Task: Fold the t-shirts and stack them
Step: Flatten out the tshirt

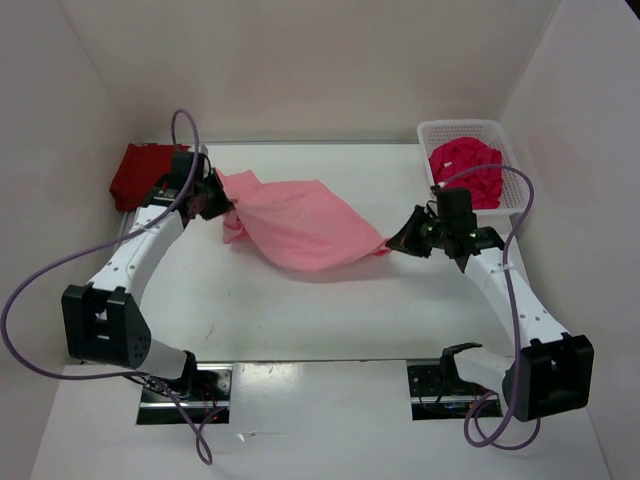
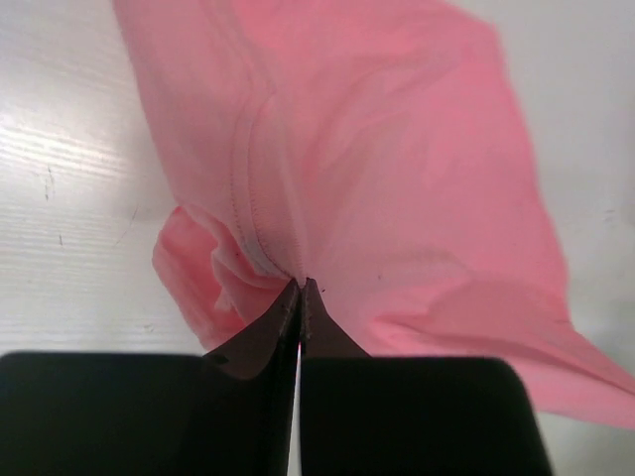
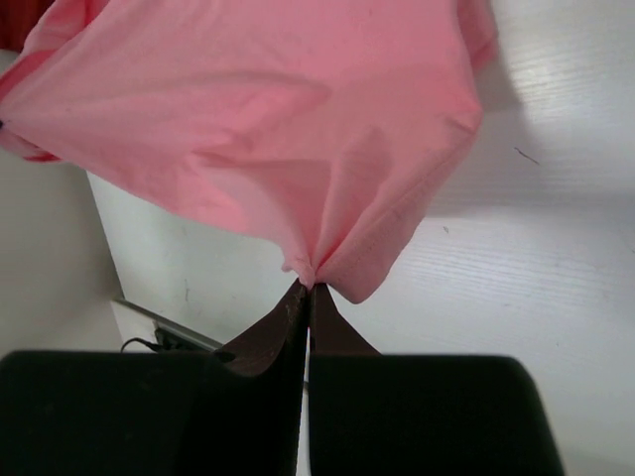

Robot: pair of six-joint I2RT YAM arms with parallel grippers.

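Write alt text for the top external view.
A light pink cloth t-shirt hangs stretched between the left pincer and right pincer, both shut on it. A dark red shirt lies far left; a magenta shirt sits in a white mesh basket.

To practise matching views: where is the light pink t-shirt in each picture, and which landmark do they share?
Top external: the light pink t-shirt spans the middle.
Left wrist: upper centre-right, pinched in left claw.
Right wrist: across the top, pinched in right claw.
Shared landmark: the white table.
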